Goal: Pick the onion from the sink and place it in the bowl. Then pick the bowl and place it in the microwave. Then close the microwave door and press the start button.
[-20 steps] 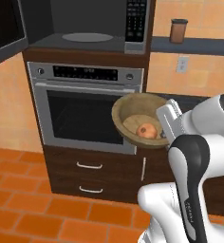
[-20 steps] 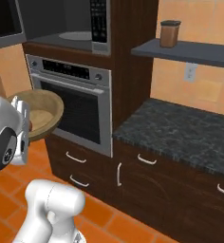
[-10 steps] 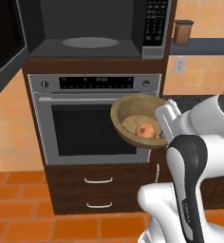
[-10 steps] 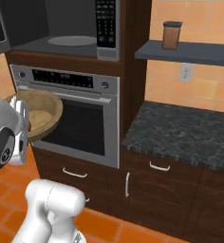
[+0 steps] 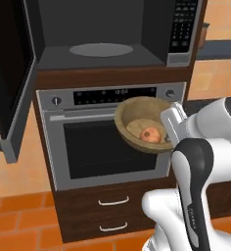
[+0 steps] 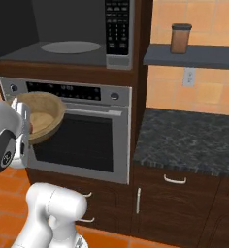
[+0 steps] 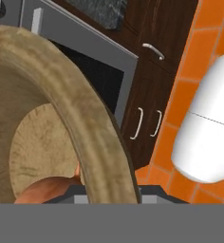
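**A:** While the gripper (image 5: 170, 128) is clamped on the bowl (image 5: 143, 123) at its 3 o'clock rim, what worries you most?

**B:** The tilt. It's held by one edge in front of the oven (image 5: 110, 135), tipped so its mouth faces out toward us. The onion (image 5: 150, 135) sits low inside, toward 5 o'clock. A quick swing upward could roll it over the lip onto the floor (image 6: 9, 193).

**A:** And the microwave (image 5: 115, 37)?

**B:** It's at 12 o'clock from the bowl, cavity open, turntable (image 5: 101, 49) bare. My guess is the lift has to clear the cavity's lower ledge. If the far rim catches that ledge, a one-sided pinch could let the bowl twist or slip between the jaws.

**A:** Does the door (image 5: 12, 78) get in the way?

**B:** It hangs open at 9 o'clock, well apart from the bowl. I'd judge it a risk only if the arm sweeps wide to that side.

**A:** Anything from the hand view?

**B:** Just the thick rim (image 7: 80, 128) running up close and a sliver of onion below it. How deep the grip goes, I can't tell.
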You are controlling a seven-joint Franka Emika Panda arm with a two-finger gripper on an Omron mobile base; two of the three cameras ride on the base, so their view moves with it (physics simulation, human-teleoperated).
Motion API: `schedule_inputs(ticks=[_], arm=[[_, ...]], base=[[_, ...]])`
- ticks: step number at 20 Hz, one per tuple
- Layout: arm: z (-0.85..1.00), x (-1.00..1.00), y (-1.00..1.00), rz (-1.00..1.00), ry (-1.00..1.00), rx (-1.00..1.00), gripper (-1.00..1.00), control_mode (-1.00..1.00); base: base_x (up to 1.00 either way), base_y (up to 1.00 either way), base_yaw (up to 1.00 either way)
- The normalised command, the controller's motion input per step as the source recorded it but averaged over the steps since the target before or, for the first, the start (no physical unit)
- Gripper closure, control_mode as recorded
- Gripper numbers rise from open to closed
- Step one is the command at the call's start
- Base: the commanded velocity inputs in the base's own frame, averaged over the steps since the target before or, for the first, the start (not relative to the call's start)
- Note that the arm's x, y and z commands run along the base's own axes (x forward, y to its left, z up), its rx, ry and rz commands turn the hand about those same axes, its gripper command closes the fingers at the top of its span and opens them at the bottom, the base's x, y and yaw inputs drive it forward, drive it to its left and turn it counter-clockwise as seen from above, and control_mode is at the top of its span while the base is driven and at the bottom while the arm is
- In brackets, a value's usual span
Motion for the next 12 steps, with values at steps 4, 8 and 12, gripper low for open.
schedule_inputs(ticks=[4,8,12], arm=[[0.0,0.0,0.0,0.0,0.0,0.0,1.0,1.0],[0.0,0.0,0.0,0.0,0.0,0.0,1.0,1.0],[0.0,0.0,0.0,0.0,0.0,0.0,1.0,1.0]], base=[[0.43,0.03,-0.08],[0.41,0.03,-0.04],[0.27,0.0,0.0]])
